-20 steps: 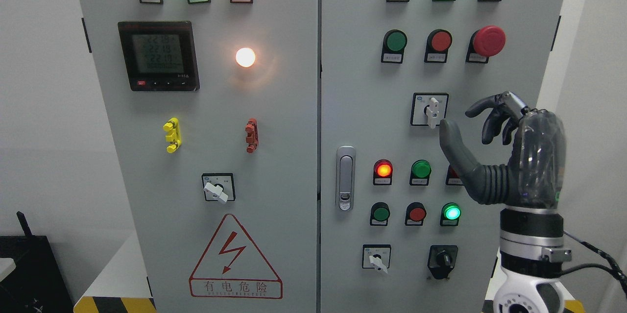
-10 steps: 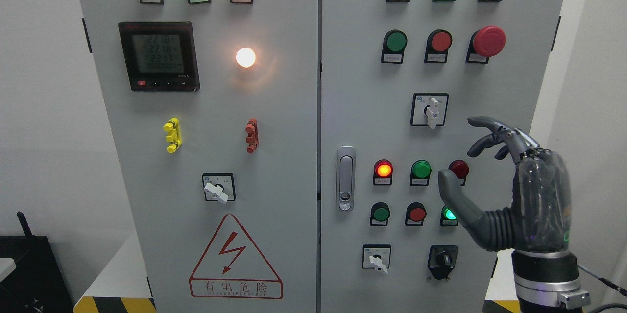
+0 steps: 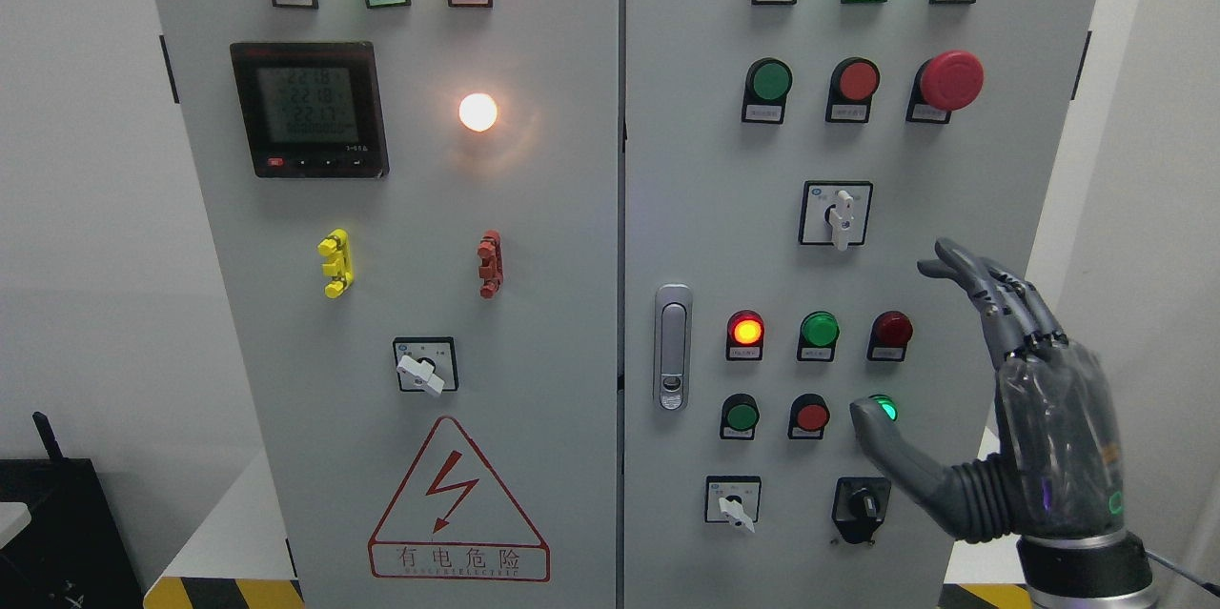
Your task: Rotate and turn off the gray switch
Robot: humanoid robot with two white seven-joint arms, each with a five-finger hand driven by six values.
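The right hand (image 3: 991, 418) has dropped lower and to the right since half a second ago, and lower again than a second ago, when its thumb tip sat just beside the gray switch (image 3: 840, 215). It is now well clear of that switch, low on the right door of the cabinet (image 3: 686, 209). The fingers have straightened out from their earlier curl.

The hand is upright with its back toward the camera, fingers (image 3: 986, 290) spread and pointing up and left, and the thumb (image 3: 882, 442) held wide to the left. It holds nothing. The switch is on the right door, under the row of three push buttons, with its pale handle pointing straight down.

The thumb tip covers part of the lit green lamp (image 3: 885, 408), leaving only the upper right of it showing. The wrist is cut off by the lower edge of the picture. The small labels under the lamps are too fine to read. The left hand does not show.
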